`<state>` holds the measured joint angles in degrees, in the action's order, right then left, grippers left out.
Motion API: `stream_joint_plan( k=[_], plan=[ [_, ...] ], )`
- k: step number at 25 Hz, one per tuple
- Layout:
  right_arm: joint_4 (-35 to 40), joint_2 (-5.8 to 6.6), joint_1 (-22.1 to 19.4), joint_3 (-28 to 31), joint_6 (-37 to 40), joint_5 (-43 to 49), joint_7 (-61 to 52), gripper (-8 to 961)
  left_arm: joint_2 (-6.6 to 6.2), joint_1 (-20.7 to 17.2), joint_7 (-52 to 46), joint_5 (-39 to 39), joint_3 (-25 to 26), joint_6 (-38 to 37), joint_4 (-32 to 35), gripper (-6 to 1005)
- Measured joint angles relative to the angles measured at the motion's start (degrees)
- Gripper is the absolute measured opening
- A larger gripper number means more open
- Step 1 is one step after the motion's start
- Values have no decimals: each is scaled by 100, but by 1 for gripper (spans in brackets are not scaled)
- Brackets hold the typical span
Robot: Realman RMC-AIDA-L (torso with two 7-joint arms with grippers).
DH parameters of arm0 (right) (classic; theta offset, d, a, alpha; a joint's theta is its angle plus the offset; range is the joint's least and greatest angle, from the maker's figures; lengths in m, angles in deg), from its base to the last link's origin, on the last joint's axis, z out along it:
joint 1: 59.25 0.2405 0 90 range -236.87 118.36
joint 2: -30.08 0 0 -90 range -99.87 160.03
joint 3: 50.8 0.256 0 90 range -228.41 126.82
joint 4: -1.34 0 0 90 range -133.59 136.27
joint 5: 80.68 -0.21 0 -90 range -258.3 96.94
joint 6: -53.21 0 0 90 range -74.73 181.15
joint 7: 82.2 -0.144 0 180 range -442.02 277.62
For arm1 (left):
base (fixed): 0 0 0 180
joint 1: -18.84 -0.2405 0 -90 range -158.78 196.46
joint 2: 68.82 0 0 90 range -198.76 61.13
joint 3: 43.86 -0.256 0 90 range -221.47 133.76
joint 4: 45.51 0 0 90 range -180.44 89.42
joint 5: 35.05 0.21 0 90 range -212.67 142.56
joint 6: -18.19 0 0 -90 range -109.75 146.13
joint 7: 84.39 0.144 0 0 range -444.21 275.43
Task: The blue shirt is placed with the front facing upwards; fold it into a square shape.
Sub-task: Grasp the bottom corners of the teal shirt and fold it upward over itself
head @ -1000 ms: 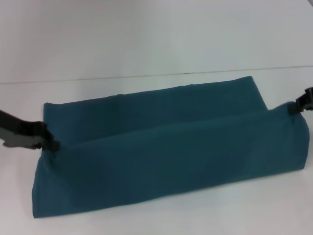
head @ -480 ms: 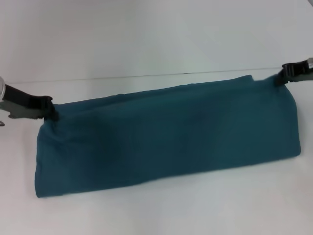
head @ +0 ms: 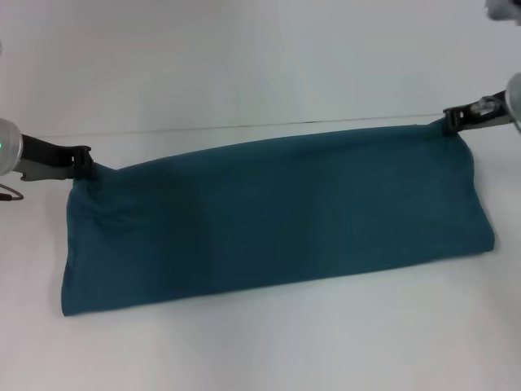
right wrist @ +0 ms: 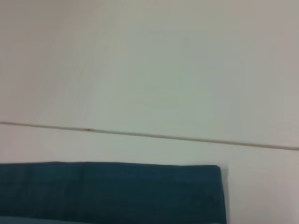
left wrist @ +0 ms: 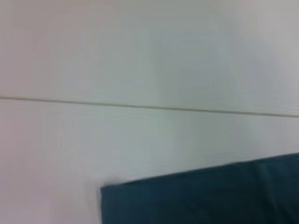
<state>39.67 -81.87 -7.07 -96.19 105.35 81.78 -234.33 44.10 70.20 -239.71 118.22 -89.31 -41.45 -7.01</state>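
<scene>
You have the blue shirt (head: pixel 277 216) lying on the white table (head: pixel 260 350) as a long folded band that runs across the head view, its left end nearer the robot and its right end farther off, close to the thin seam line (head: pixel 244 126) that crosses the table behind it. Only plain teal cloth faces up; you can read no lettering, logo or neck label on any side that shows. Your left gripper (head: pixel 88 160) sits at the far left corner of the band, its dark fingers closed on the cloth there, and the fabric puckers slightly just beside them. Your right gripper (head: pixel 450 119) sits at the far right corner, fingers likewise pinched on the edge of the cloth. Both arms reach in low from the picture's sides, and the far long edge of the band runs between the two grippers. The near long edge lies flat on the table, with a squared corner at the lower left. In the left wrist view you see one teal corner (left wrist: pixel 201 196) on the white surface below the seam; in the right wrist view a flat teal edge (right wrist: pixel 112 191) ends in a clean corner, again with no writing.
</scene>
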Motion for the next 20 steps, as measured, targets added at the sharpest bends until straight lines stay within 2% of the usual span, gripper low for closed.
stream_joint_plan(
  k=[3,8,20],
  plan=[
    [-303,-65,121,-68,-474,210,-3,68,10,27,-23,1,-84,161,-112,56],
    [-499,-91,233,-245,-1020,244,2,75,10,49,-52,60,-91,261,-164,56],
    [-567,-91,351,-339,-1321,252,-11,90,24,59,-57,70,-104,288,-133,58]
  ],
)
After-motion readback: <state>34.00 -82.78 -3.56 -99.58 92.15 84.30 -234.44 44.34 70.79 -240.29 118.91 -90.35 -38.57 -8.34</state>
